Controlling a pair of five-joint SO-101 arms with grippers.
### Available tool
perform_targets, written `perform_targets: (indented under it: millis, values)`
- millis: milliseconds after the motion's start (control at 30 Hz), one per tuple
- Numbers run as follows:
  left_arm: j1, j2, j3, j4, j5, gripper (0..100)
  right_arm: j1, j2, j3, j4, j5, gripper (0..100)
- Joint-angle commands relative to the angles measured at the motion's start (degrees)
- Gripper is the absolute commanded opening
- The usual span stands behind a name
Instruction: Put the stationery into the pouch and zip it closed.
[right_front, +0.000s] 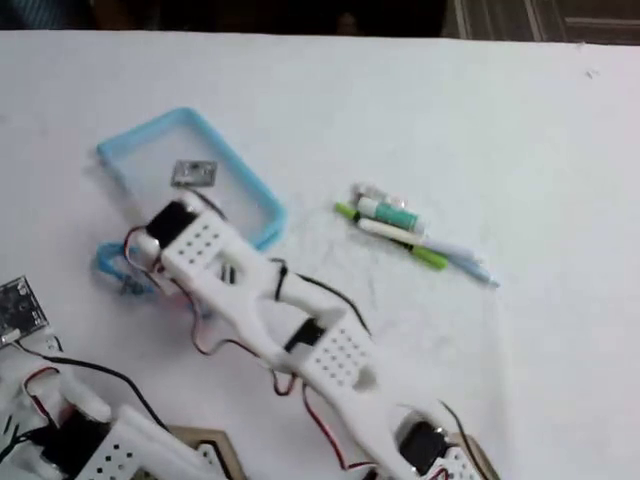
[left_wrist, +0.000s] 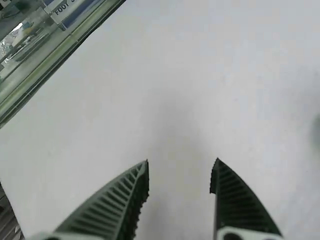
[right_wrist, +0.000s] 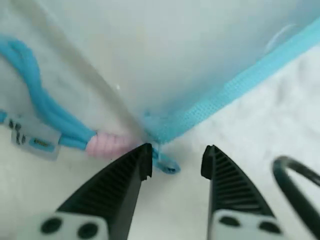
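Note:
A clear pouch (right_front: 170, 165) with a blue rim lies flat at the table's left. Its corner (right_wrist: 165, 125) sits just ahead of my right gripper (right_wrist: 175, 160), which is open with the small blue zipper pull (right_wrist: 166, 164) between its fingertips. A blue cord (right_wrist: 40, 95) with a pink bead (right_wrist: 107, 144) and a white tag (right_wrist: 32, 141) hangs off that corner. The stationery (right_front: 410, 230), pens and a small tube in a bundle, lies on the table right of centre. My right arm (right_front: 260, 290) stretches over to the pouch. My left gripper (left_wrist: 180, 175) is open above bare table.
My right gripper's small grey camera board shows over the pouch. A circuit board (right_front: 20, 305) sits at the left edge, near the left arm's base (right_front: 90, 440). The table's far edge (right_front: 320, 36) runs along the top. A black cable loop (right_wrist: 295, 175) hangs beside my right gripper.

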Motion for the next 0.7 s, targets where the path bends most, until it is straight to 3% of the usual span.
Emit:
perform_targets:
  millis: [0, 167, 333, 667]
  values:
    - [-0.2, -0.3, -2.7, 0.2, 0.4, 22, -0.4, 5.8, -11.6, 2.7, -1.8, 17.5]
    - [-0.2, -0.3, -2.7, 0.2, 0.4, 22, -2.0, 11.6, -17.4, 4.8, -0.3, 17.1]
    - [-0.2, -0.3, -2.7, 0.0, 0.4, 22, -3.6, 11.8, -16.8, 5.1, 16.1, 0.8]
    - [-0.2, -0.3, -2.7, -0.4, 0.4, 22, 0.0, 0.7, 7.2, 5.1, 37.8, 1.6]
